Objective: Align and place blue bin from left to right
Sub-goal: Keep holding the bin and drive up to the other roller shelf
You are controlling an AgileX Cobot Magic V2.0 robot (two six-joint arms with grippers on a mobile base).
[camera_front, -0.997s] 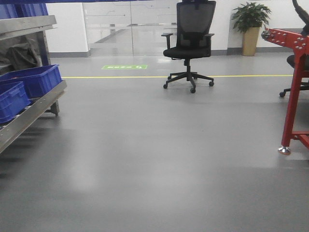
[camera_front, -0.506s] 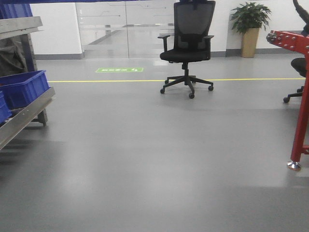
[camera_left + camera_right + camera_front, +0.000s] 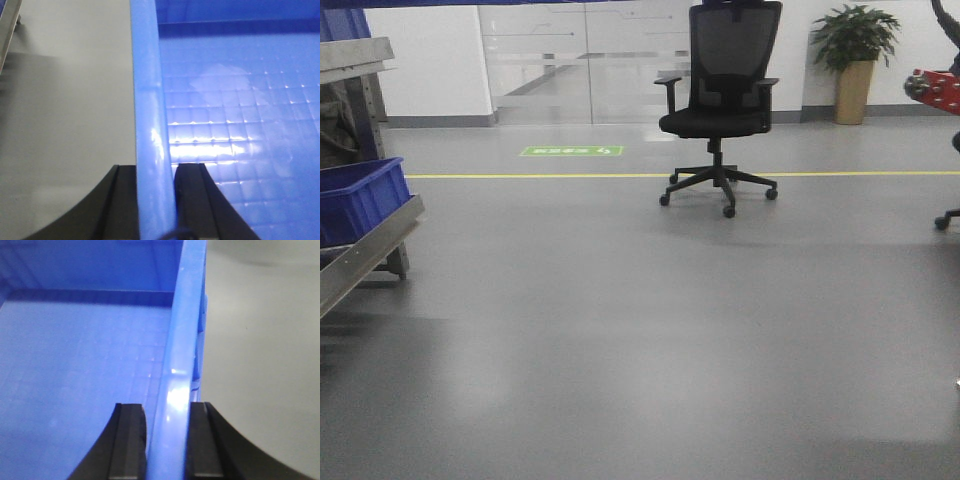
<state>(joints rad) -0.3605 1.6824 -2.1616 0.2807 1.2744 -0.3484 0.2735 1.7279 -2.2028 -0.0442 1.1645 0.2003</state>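
Observation:
A blue bin is held between both wrists over the grey floor. In the left wrist view its left rim (image 3: 149,100) runs up the middle, and my left gripper (image 3: 156,172) is shut on it, one black finger (image 3: 125,205) outside and one inside. The bin's gridded floor (image 3: 240,125) fills the right side. Seen from the right wrist, the right rim (image 3: 184,330) is pinched by my right gripper (image 3: 167,412), which is shut on it. Another blue bin (image 3: 355,198) sits on the metal rack at the front view's left edge. Neither gripper shows in the front view.
The metal rack (image 3: 365,255) slants along the left. A black office chair (image 3: 720,100) stands ahead, just short of a yellow floor line (image 3: 570,176). A potted plant (image 3: 855,60) is at the back right, and a red frame's end (image 3: 935,90) pokes in at the right edge.
The front view has advanced: the rack and its bins slid off to the left, the red frame slid almost out at the right, and the chair looks slightly larger.

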